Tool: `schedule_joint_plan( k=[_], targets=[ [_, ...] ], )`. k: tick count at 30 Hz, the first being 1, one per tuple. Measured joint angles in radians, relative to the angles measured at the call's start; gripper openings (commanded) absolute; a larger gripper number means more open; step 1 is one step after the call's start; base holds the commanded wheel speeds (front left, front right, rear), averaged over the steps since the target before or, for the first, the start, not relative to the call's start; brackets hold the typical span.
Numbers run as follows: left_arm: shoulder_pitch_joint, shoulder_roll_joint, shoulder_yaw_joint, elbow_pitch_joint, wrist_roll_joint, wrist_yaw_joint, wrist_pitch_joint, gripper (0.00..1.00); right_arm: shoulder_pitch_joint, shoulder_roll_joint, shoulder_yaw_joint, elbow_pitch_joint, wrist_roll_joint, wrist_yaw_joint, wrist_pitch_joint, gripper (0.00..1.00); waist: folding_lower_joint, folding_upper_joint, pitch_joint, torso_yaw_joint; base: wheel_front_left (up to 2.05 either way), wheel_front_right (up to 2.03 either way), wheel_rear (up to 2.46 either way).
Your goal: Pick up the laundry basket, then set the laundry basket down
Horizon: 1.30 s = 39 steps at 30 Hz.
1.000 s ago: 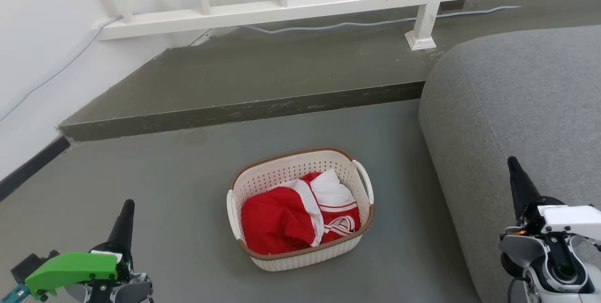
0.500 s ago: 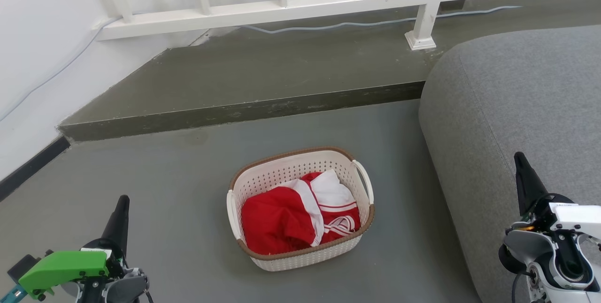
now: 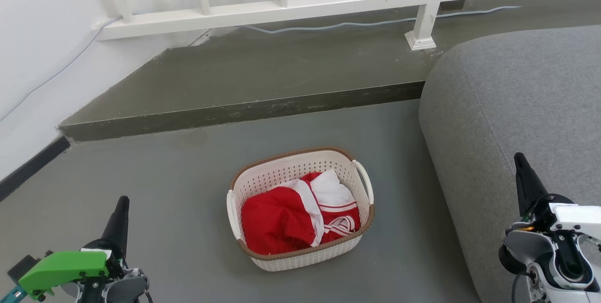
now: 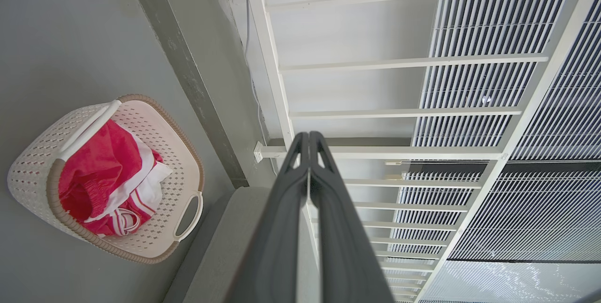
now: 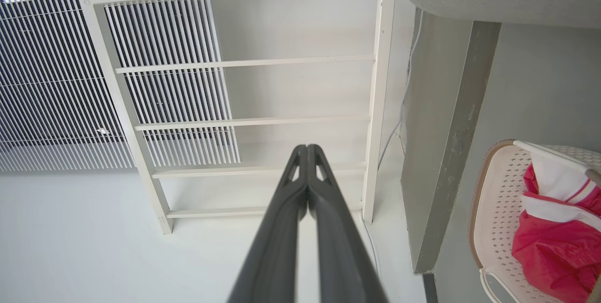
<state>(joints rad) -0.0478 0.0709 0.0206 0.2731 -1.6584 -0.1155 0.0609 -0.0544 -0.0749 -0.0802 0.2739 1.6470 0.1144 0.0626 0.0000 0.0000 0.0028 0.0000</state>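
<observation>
Laundry basket [image 3: 307,258], holding red-and-white clothing [image 3: 281,218], is sitting on the grey floor [image 3: 188,190] left of the sofa [image 3: 516,105]. Left gripper [image 3: 122,209] and right gripper [image 3: 520,164] are hovering nearer, fingers pressed together, empty.

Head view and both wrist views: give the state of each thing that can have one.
basket: upright on the floor, not gripped, holding clothes
clothes: red and white, crumpled inside the basket
left gripper: jaws shut, empty, apart from the basket
right gripper: jaws shut, empty, apart from the basket
</observation>
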Motion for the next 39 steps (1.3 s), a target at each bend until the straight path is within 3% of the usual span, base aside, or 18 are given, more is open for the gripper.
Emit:
schedule_joint_plan(
  k=[39],
  targets=[
    [-0.005, 0.0, 0.003, 0.005, 0.0, 0.0, 0.0, 0.0, -0.001, 0.002, -0.002, 0.007, 0.0, 0.0, 0.001, 0.0, 0.0, 0.0, 0.0, 0.0, 0.0, 0.0, 0.0]
  ],
)
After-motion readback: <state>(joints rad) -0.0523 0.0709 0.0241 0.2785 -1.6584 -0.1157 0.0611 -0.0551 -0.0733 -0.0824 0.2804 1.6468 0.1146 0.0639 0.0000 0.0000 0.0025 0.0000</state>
